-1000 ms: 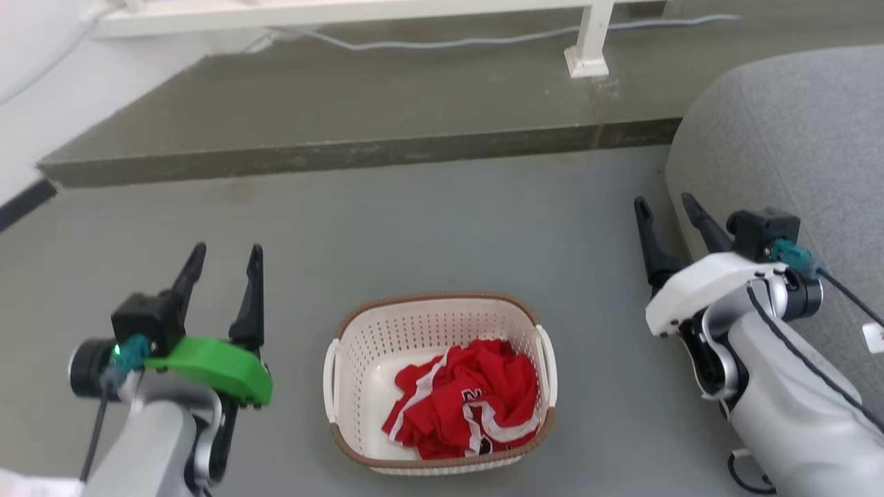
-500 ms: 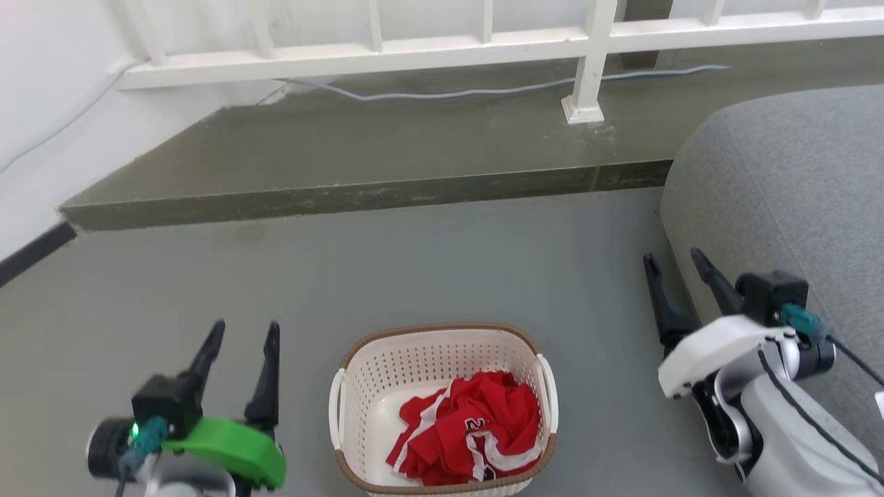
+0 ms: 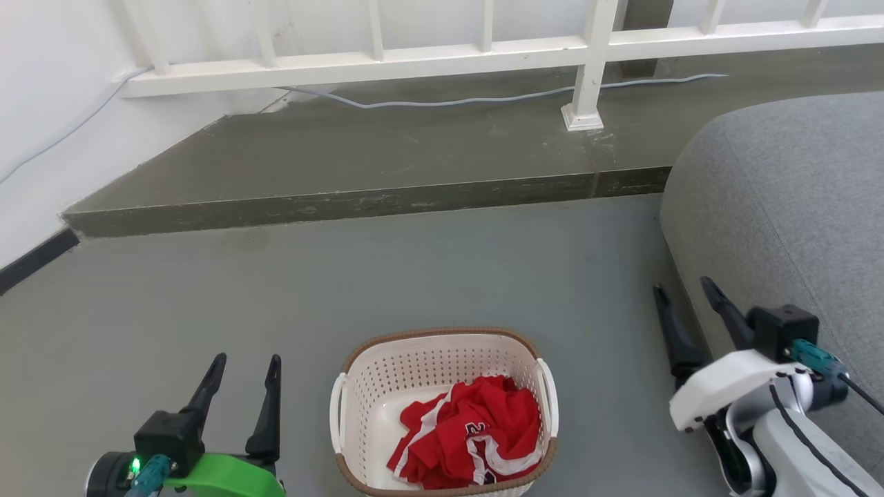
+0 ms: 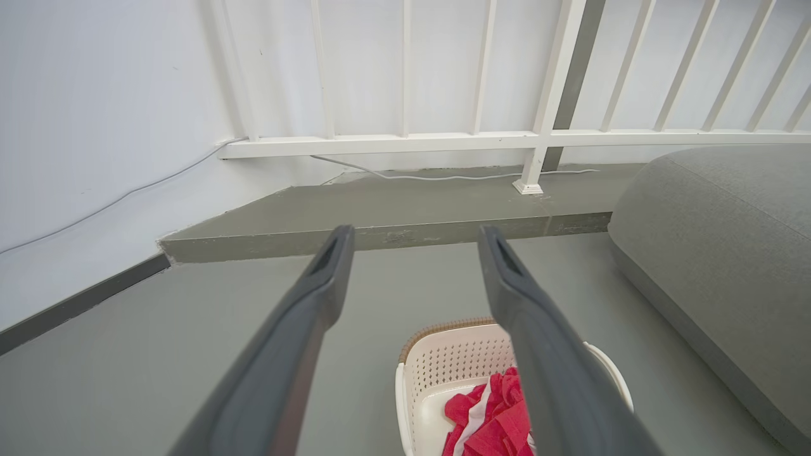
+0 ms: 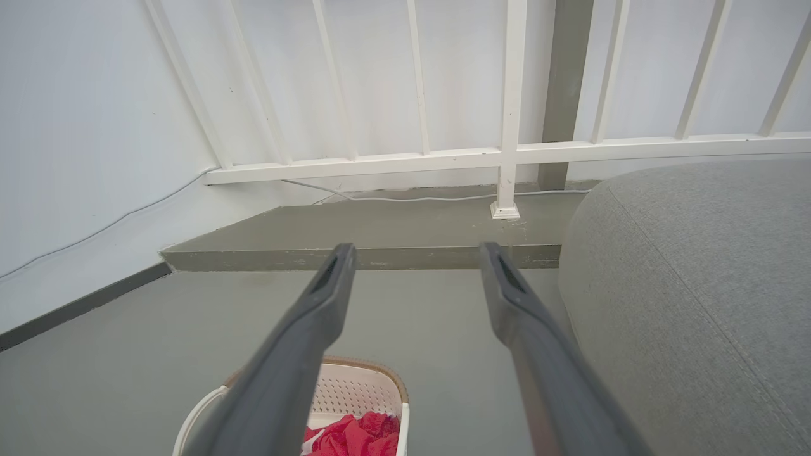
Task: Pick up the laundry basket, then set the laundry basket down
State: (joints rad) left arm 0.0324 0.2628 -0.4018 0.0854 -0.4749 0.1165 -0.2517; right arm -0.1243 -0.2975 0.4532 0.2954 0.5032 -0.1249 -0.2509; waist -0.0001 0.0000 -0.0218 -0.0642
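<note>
In the head view, the laundry basket (image 3: 428, 373) stood on the grey floor (image 3: 414, 269) at 6 o'clock, with a crumpled red garment (image 3: 476, 435) inside it. The left gripper (image 3: 247, 362) was at 7 o'clock, well clear of the basket's left handle, with its fingers apart and nothing between them. The right gripper (image 3: 682, 286) was at 4 o'clock, likewise spread and empty, just beside the grey sofa (image 3: 780, 207). A white railing (image 3: 442, 59) ran across at 12 o'clock above a raised step (image 3: 387, 159).

In the left wrist view, the left gripper (image 4: 415, 233) had its fingers parted. The basket (image 4: 443, 361) lay at 6 o'clock, partly behind one finger.

In the right wrist view, the right gripper (image 5: 416, 248) was spread too. The basket (image 5: 355, 396) sat at 7 o'clock, untouched.
</note>
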